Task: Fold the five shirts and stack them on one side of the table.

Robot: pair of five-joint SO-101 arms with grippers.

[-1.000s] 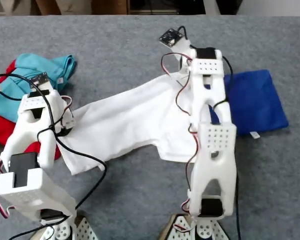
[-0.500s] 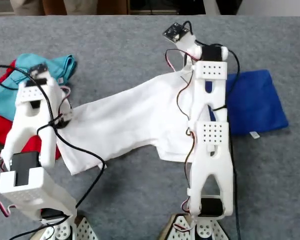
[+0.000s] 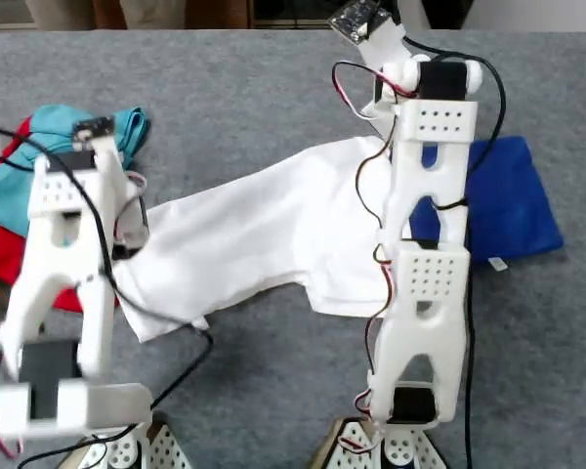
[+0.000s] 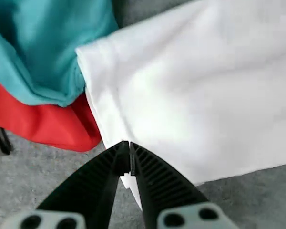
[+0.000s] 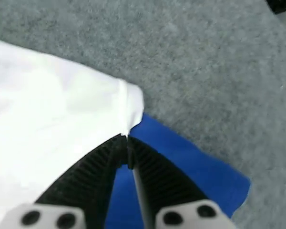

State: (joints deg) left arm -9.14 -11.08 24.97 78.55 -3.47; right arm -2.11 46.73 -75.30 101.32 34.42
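Observation:
A white shirt (image 3: 264, 230) lies spread across the middle of the grey table (image 3: 234, 88). My left gripper (image 3: 129, 234) is at its left edge, beside the teal shirt (image 3: 68, 132) and red shirt (image 3: 0, 244). In the left wrist view the left gripper (image 4: 128, 160) is shut on the hem of the white shirt (image 4: 195, 86). My right gripper (image 3: 373, 137) is at the shirt's far right corner. In the right wrist view the right gripper (image 5: 127, 148) pinches that corner of the white shirt (image 5: 47, 109), above the folded blue shirt (image 5: 181, 176).
The folded blue shirt (image 3: 508, 200) lies flat at the right, partly under the right arm. The teal shirt (image 4: 38, 47) and red shirt (image 4: 33, 124) are heaped at the table's left edge. Bare grey table stretches along the back and front.
Both arms have risen. The right wrist has moved toward the back of the table with the white shirt's corner in it. The left arm stands straighter, still at the shirt's left edge.

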